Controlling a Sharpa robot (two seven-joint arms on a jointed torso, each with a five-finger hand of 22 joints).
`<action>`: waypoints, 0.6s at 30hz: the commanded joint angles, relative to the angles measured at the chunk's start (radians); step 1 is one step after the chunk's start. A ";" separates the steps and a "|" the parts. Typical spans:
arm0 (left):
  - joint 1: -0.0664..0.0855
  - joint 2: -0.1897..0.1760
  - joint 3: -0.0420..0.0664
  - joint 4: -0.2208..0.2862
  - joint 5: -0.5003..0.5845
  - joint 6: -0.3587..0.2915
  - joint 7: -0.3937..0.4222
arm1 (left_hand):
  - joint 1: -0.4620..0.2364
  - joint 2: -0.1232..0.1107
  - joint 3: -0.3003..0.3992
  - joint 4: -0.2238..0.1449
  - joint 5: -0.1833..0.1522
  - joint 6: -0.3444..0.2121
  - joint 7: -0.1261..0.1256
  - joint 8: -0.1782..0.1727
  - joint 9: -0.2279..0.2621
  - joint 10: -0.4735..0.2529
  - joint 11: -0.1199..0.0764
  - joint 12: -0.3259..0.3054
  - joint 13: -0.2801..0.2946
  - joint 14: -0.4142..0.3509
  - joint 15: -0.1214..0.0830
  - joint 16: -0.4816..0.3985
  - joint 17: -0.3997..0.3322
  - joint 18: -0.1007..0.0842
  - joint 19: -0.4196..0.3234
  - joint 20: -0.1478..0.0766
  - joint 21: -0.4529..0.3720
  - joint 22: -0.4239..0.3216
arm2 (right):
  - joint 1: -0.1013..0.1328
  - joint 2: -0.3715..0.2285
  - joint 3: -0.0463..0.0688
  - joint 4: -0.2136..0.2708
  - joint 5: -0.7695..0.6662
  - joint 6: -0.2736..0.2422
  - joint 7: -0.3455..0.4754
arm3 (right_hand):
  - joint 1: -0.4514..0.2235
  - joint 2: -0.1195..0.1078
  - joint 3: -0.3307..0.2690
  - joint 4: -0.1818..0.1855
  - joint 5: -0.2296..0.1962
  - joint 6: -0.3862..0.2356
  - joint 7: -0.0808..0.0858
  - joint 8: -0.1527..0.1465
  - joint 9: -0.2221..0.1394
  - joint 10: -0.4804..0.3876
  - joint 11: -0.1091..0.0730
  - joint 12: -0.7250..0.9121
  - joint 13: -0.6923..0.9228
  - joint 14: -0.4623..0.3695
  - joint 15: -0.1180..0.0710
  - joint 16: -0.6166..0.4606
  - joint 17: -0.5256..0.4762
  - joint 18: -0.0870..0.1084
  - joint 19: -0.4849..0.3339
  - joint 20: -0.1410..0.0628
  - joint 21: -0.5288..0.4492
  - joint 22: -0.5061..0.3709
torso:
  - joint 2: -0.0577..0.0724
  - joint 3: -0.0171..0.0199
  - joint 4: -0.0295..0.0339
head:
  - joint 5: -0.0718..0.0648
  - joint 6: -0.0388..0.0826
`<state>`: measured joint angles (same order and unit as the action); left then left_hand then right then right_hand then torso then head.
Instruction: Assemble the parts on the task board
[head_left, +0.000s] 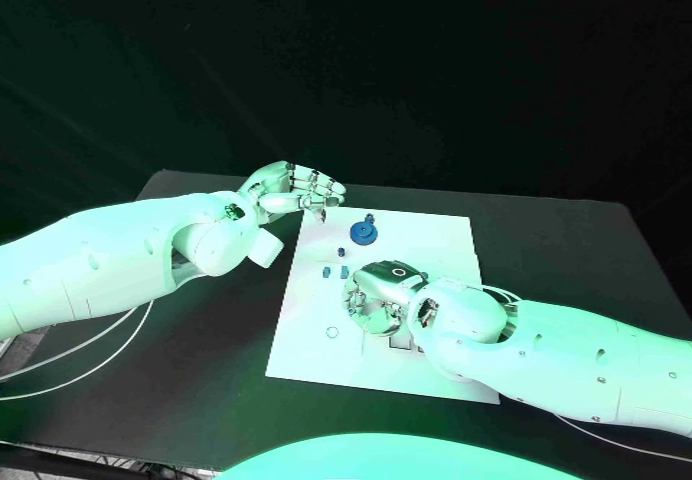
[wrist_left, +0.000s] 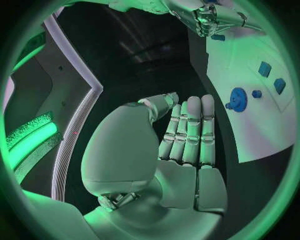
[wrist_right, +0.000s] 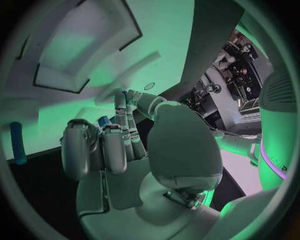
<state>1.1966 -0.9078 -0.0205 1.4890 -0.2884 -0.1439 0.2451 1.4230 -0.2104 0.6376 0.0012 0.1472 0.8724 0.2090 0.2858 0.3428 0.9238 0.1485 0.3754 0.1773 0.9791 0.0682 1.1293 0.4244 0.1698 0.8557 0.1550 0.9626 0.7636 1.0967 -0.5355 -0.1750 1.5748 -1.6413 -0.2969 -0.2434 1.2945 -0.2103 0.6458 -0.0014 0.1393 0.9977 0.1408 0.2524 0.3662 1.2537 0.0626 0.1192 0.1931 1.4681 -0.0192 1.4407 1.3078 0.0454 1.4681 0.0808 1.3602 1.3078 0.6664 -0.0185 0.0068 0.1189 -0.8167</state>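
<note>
The white task board (head_left: 433, 250) lies in the middle of the black table. A round blue part (head_left: 364, 234) stands near its far edge, and it shows again as the round blue part (wrist_left: 238, 99) in the left wrist view. Small blue parts (head_left: 335, 270) lie just nearer. My right hand (head_left: 378, 296) hovers low over the board's middle with its fingers curled; a small blue part (wrist_right: 104, 121) sits pinched at its fingertips. My left hand (head_left: 296, 190) floats beside the board's far left corner, its fingers (wrist_left: 190, 130) stretched out side by side and holding nothing.
Two blue square parts (wrist_left: 271, 76) sit on the board nearer than the round one. A blue peg (wrist_right: 17, 143) stands at the board's edge in the right wrist view. Drawn outlines (wrist_right: 75, 60) mark the board. Bare black table (head_left: 577, 240) surrounds the board.
</note>
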 joint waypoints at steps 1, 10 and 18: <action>0.001 0.001 0.001 0.003 -0.003 0.016 0.003 | -0.003 0.001 -0.001 -0.005 0.004 -0.007 0.003 0.004 0.000 -0.007 -0.001 0.005 -0.001 -0.008 -0.001 -0.004 -0.001 0.014 -0.007 0.003 -0.002 0.002 | -0.008 -0.001 -0.006 -0.001 -0.009 -0.001 -0.009 | -0.002 -0.017 -0.002 -0.002 0.008 -0.018 0.002 -0.013 -0.004 -0.015 0.008 -0.014 -0.003 0.051 0.010 -0.006 0.009 0.002 0.014 0.010 -0.013 0.162 | 0.000 0.0007 -0.0008 | 0.001 0.002; 0.001 -0.001 0.001 0.003 -0.003 0.015 0.002 | -0.003 0.001 -0.001 -0.005 0.004 -0.007 0.003 0.004 0.000 -0.007 -0.001 0.005 -0.001 -0.008 -0.001 -0.004 -0.001 0.014 -0.007 0.003 -0.002 0.002 | -0.008 -0.021 -0.006 0.012 -0.009 -0.045 -0.013 | -0.007 -0.030 -0.004 -0.004 0.010 -0.045 0.001 -0.032 -0.009 -0.036 0.012 -0.028 -0.006 0.047 0.014 -0.015 -0.007 0.009 0.001 0.015 -0.048 0.147 | 0.000 0.0008 -0.0008 | 0.001 0.004; 0.001 -0.003 0.001 0.000 -0.003 0.011 0.006 | -0.005 0.003 -0.002 -0.004 0.004 -0.007 0.003 0.006 0.000 -0.010 0.000 0.007 -0.002 -0.009 0.000 -0.004 -0.002 0.014 -0.008 0.004 -0.003 0.002 | -0.007 -0.052 -0.005 0.040 -0.009 -0.085 -0.014 | -0.021 -0.052 -0.019 -0.002 0.013 -0.073 0.000 -0.049 -0.014 -0.046 0.008 -0.027 -0.005 0.045 0.011 -0.019 -0.014 0.011 -0.001 0.013 -0.057 0.143 | 0.000 0.0015 0.0002 | -0.001 0.009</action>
<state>1.1966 -0.9109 -0.0205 1.4882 -0.2895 -0.1424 0.2435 1.4230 -0.2104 0.6376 0.0013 0.1472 0.8688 0.2125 0.2857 0.3428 0.9238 0.1485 0.3753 0.1764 0.9791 0.0682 1.1293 0.4245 0.1698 0.8521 0.1588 0.9626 0.7646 1.0904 -0.5857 -0.1805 1.6097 -1.6416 -0.3563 -0.2506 1.2696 -0.2546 0.6303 -0.0023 0.1494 0.9313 0.1402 0.2085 0.3536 1.2125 0.0709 0.0905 0.1872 1.4683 -0.0124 1.4245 1.2945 0.0455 1.4679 0.0882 1.3056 1.3076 0.6664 -0.0174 0.0058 0.1187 -0.8092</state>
